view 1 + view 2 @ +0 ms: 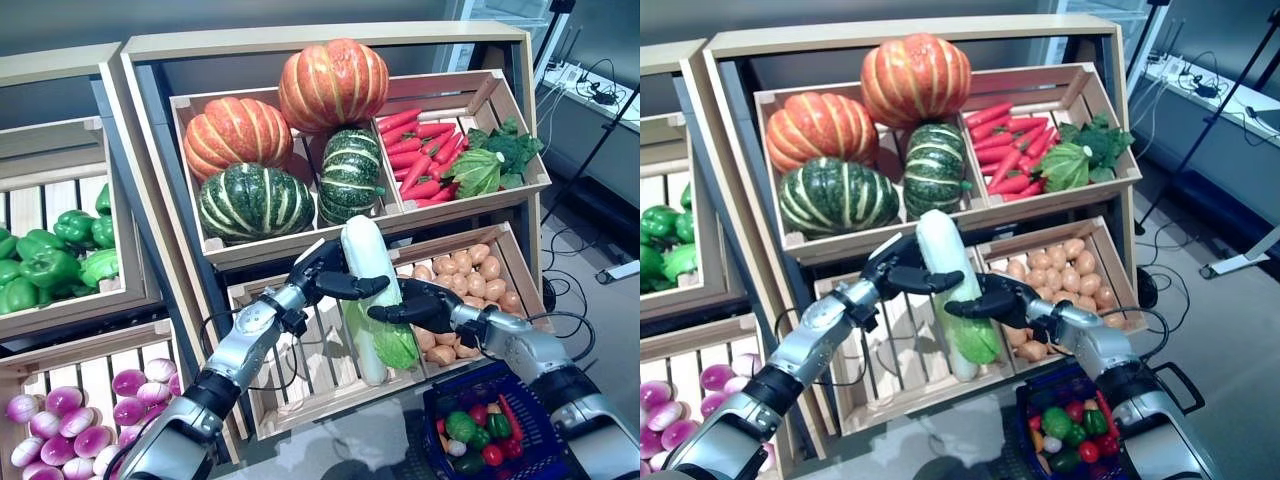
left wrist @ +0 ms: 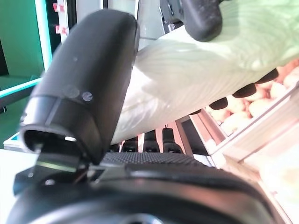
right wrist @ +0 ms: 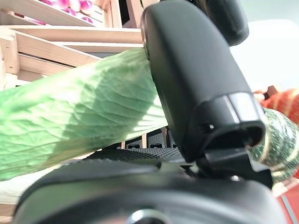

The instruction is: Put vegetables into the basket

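Pale-green cabbage [image 1: 372, 300], long, leafy and probably soft, is gripped upright by right robot hand [image 1: 420, 305]; its firmer white stem suits holding.

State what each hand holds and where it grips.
Only the right hand grips the napa cabbage: left hand is open at its white upper half, right hand around its middle.

Cabbage [image 1: 368, 290]: white stalk, pale green veined leaves. Hands [image 1: 330, 275] black. Pumpkins [image 1: 333, 85]: orange with cream stripes, others [image 1: 255, 201] dark green with cream stripes. Chillies [image 1: 420, 150] red. Peppers [image 1: 45, 258] green. Onions [image 1: 60, 420] purple-white. Potatoes [image 1: 470, 275] tan. Basket [image 1: 540, 455] blue.
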Available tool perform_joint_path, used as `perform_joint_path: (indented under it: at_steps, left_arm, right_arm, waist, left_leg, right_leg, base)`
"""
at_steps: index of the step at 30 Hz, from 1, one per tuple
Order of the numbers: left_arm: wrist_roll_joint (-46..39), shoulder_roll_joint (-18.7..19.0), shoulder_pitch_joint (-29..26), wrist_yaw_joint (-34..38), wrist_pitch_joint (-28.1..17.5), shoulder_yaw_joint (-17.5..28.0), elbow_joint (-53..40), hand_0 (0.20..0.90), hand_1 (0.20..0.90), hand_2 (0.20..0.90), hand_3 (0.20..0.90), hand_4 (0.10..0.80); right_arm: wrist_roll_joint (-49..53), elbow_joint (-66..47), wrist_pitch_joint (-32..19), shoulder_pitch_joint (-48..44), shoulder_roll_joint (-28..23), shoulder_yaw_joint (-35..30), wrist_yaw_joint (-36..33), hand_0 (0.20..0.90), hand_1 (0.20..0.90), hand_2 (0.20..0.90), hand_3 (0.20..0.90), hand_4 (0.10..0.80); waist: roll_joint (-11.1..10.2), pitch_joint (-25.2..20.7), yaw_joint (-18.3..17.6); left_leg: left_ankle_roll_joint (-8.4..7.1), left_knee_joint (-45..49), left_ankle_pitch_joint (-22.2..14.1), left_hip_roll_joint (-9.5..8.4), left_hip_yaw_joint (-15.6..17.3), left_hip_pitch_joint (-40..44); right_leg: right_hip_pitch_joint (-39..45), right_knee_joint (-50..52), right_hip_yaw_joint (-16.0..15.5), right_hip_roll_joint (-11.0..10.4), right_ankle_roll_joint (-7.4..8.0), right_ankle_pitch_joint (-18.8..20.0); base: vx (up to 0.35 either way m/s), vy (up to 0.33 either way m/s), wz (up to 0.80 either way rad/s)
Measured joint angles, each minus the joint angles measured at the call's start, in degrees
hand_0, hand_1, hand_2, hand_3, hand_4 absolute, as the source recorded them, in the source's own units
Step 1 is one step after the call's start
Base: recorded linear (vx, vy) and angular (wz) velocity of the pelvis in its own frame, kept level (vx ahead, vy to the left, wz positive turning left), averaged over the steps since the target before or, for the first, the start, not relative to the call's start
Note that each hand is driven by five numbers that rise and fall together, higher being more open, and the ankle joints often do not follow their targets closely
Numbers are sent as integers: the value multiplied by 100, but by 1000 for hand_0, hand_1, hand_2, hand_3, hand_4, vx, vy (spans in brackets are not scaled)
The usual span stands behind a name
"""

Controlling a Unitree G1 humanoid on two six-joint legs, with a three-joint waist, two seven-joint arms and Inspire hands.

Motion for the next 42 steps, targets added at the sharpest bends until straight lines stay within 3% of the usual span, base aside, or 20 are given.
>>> perform_joint_path:
  at_steps: [8,13,16,23,27,30,31,37,42]
  left_arm:
    - [62,2,42,-40,-4,31,8,900,900,900,900,800]
    - [-602,97,433,159,271,1152,403,900,900,900,900,800]
    - [-1105,113,689,237,509,1567,548,900,900,900,900,800]
    - [-1661,-264,830,147,1276,1515,548,900,900,900,900,800]
    - [-1723,-323,862,129,1317,1514,543,900,900,900,900,800]
    - [-1114,-306,862,253,1034,1513,532,900,900,900,900,800]
    - [-425,-204,862,484,724,1491,509,900,900,900,900,800]
    - [2393,882,861,1598,-395,1283,299,900,900,900,900,800]
    - [3954,1559,857,2423,-819,893,295,900,900,900,900,800]
  right_arm:
    - [4,-124,-174,389,0,-271,-252,300,300,300,300,400]
    - [61,26,-700,861,-228,-1667,-984,300,300,300,300,400]
    - [61,153,-979,892,-363,-2089,-1303,300,300,300,300,400]
    - [64,142,-1172,897,-269,-2049,-1475,300,300,300,300,400]
    - [76,102,-1343,956,-60,-2050,-1543,300,300,300,300,400]
    - [76,90,-1347,1080,-45,-2050,-1609,300,300,300,300,400]
    - [75,90,-1347,1162,-44,-2051,-1694,300,300,300,300,400]
    - [166,245,-1373,1725,-14,-2161,-2050,300,300,300,300,400]
    - [299,873,-1395,2104,82,-2606,-2435,300,300,300,300,400]
  waist:
    - [-15,128,-87]
    - [-6,177,-152]
    - [-7,177,-205]
    - [-12,174,-175]
    - [-19,164,-179]
    - [-34,153,-177]
    - [-45,142,-178]
    - [-122,56,-195]
    - [-146,-27,-232]
  left_leg:
    - [2,-5,-8,-6,145,84]
    - [4,-6,-9,-6,176,110]
    - [5,-6,-10,-6,209,126]
    - [9,-7,-11,-6,289,194]
    - [10,-7,-12,-6,290,225]
    - [11,-8,-11,-5,291,231]
    - [12,-7,-11,-5,293,231]
    - [11,-8,-10,-6,352,216]
    - [10,-8,-10,-9,445,210]
  right_leg:
    - [-1,0,124,2,2,26]
    - [-13,0,170,5,0,44]
    - [-20,0,192,6,-2,57]
    - [-23,0,288,17,-11,124]
    - [-23,0,328,22,-18,149]
    - [-23,0,337,24,-20,158]
    - [-27,0,343,25,-21,160]
    - [-89,2,427,28,-23,168]
    - [-138,21,465,30,-21,170]
  base:
    - [3,-2,-7]
    - [4,-6,-5]
    - [-4,-18,-5]
    - [-6,-17,-7]
    - [4,-7,-5]
    - [0,0,0]
    - [0,0,0]
    - [-3,-15,-5]
    - [-2,-37,-6]
